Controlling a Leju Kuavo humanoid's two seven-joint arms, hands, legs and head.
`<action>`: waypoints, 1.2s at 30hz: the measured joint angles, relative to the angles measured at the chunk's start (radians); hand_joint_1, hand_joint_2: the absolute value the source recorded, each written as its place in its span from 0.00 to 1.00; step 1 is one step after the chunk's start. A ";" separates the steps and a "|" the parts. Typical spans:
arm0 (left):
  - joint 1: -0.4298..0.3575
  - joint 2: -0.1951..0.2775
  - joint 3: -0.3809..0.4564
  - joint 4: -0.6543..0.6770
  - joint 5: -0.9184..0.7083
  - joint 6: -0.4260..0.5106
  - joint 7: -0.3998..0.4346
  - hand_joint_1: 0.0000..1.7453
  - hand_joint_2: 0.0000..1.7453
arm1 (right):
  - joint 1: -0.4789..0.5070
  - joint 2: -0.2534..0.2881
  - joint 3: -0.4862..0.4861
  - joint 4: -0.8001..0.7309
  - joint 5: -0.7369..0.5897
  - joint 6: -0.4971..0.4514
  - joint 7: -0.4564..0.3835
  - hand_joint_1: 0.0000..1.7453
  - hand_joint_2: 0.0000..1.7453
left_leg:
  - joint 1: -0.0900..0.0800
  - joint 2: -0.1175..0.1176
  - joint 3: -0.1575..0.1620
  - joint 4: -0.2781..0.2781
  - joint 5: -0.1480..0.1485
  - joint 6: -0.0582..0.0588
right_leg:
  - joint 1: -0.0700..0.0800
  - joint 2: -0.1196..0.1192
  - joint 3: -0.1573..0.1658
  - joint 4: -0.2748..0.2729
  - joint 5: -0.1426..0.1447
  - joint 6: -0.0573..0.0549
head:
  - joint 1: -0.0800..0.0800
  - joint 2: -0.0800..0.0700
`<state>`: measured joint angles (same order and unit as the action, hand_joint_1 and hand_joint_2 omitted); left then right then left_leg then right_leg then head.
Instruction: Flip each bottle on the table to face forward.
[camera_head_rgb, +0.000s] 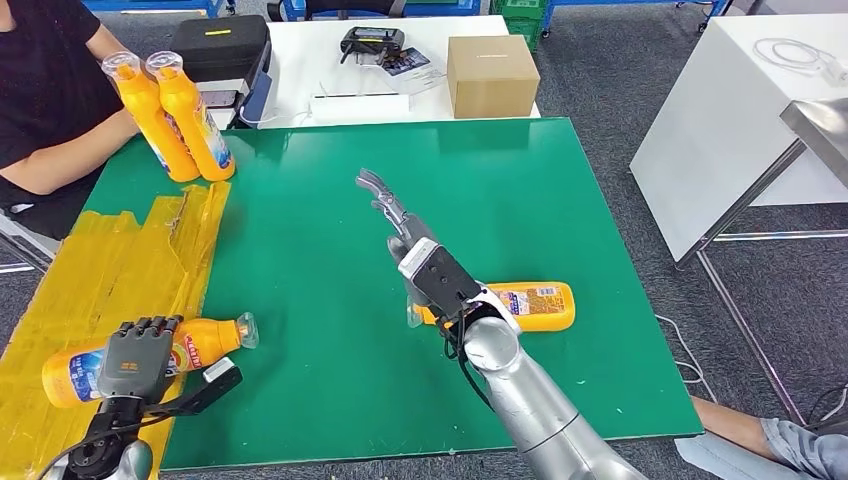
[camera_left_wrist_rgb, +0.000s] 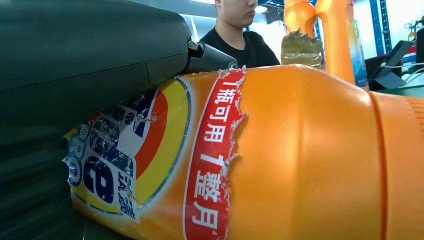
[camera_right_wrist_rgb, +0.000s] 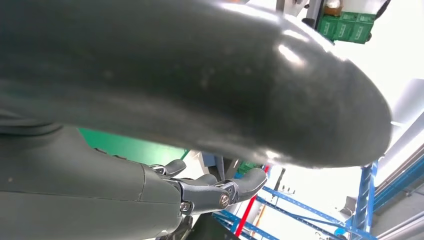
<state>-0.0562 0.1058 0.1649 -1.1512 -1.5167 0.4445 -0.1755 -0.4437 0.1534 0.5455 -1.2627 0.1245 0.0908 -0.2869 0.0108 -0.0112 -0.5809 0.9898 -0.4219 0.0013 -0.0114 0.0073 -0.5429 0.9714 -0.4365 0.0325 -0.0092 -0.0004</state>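
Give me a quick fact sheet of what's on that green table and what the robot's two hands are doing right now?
Table: green top, yellow tape patch on its left side
Left hand: gripping a lying orange bottle, fingers across its label
Right hand: raised above the table, fingers apart, holding nothing
Second lying bottle: on its side, just behind the right forearm
Upright bottles: two, side by side at the far left corner
Person: seated by the far left corner, arm beside the upright bottles
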 joint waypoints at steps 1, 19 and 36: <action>-0.002 0.002 0.001 0.005 0.000 -0.002 0.000 0.56 1.00 | 0.000 0.000 0.001 0.000 0.000 0.000 0.000 0.00 0.00 | 0.000 0.000 0.000 0.000 0.000 0.000 | 0.000 0.000 0.000 0.000 0.000 0.000 | 0.000 0.000; -0.024 0.029 0.038 0.052 0.140 -0.077 -0.095 0.00 1.00 | -0.018 -0.022 0.024 0.004 0.063 0.002 0.022 0.00 1.00 | 0.000 0.001 0.006 0.000 0.001 -0.001 | 0.000 0.000 0.005 0.001 0.001 -0.003 | 0.000 0.000; 0.084 -0.035 0.115 -0.179 0.628 -0.161 -0.350 0.00 1.00 | -0.026 -0.137 0.094 0.014 0.404 -0.045 0.081 0.00 1.00 | 0.000 0.000 -0.001 0.000 0.001 -0.001 | 0.000 0.000 -0.002 0.001 0.002 -0.003 | 0.000 0.000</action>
<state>0.0276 0.0707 0.2796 -1.3306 -0.8887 0.2836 -0.5257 -0.4694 0.0166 0.6396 -1.2485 0.5286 0.0458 -0.2062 0.0107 -0.0110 -0.5815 0.9902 -0.4208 0.0005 -0.0116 0.0070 -0.5450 0.9720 -0.4349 0.0300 -0.0093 -0.0004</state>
